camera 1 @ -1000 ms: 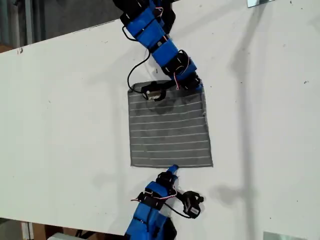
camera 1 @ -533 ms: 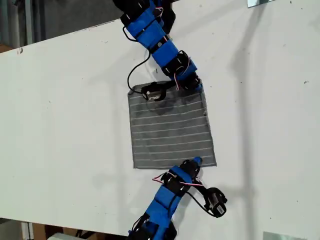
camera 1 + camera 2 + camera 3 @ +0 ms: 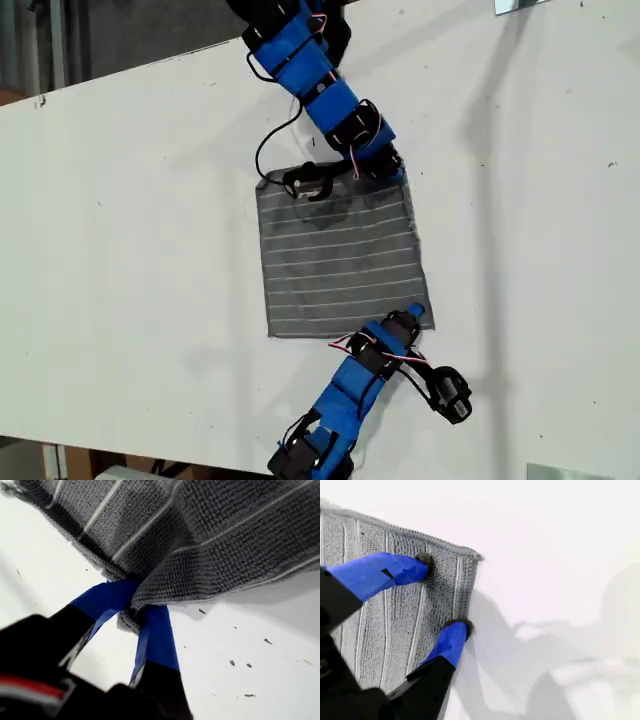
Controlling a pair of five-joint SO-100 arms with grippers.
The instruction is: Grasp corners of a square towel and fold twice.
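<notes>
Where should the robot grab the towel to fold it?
By its corners, coming in from outside the edge: the towel lies flat, so only the thin tips lift easily. My first pincer already pinches one; my second pincer straddles another, open.

White tabletop fills most of the exterior view, its far edge running diagonally from the upper left up toward the upper centre. Beyond that edge, in the upper left of the frame, lies a dark grey floor or wall area, with a brownish strip at the far left. Soft, elongated shadows cross the tabletop on the right side of the frame. Small dark specks mark the surface in the first wrist view.
</notes>
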